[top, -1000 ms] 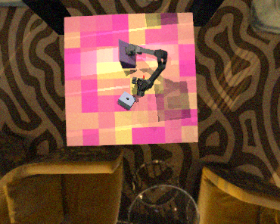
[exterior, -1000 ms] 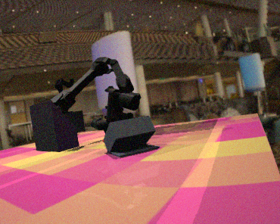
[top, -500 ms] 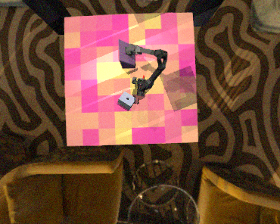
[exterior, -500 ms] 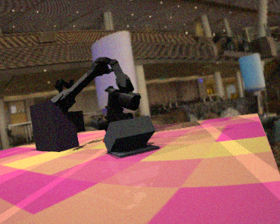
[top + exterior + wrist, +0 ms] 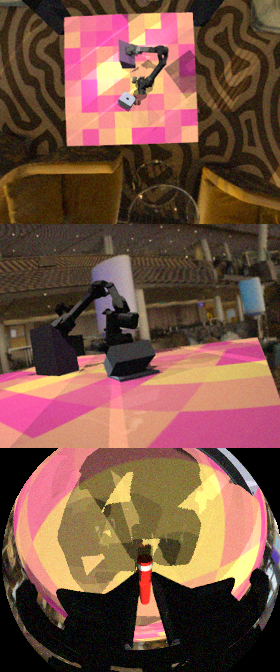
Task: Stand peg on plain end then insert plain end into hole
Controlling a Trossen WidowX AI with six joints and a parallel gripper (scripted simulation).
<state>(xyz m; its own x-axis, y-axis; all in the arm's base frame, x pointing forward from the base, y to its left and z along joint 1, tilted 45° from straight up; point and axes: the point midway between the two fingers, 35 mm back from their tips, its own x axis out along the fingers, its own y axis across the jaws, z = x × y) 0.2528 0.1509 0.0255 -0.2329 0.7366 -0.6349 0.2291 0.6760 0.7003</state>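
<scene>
Peg [image 5: 145, 591], red, white-banded, clenched between fingers of gripper [image 5: 141, 91] [image 5: 119, 337] [image 5: 144, 575]; stage, probably first pick-up; next requirement, steady lift, then plain end turned squarely down for standing.

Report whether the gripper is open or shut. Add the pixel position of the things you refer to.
Shut on the red peg [image 5: 145, 583]: in the wrist view both fingers of the gripper [image 5: 144, 575] close in against its sides.
</scene>
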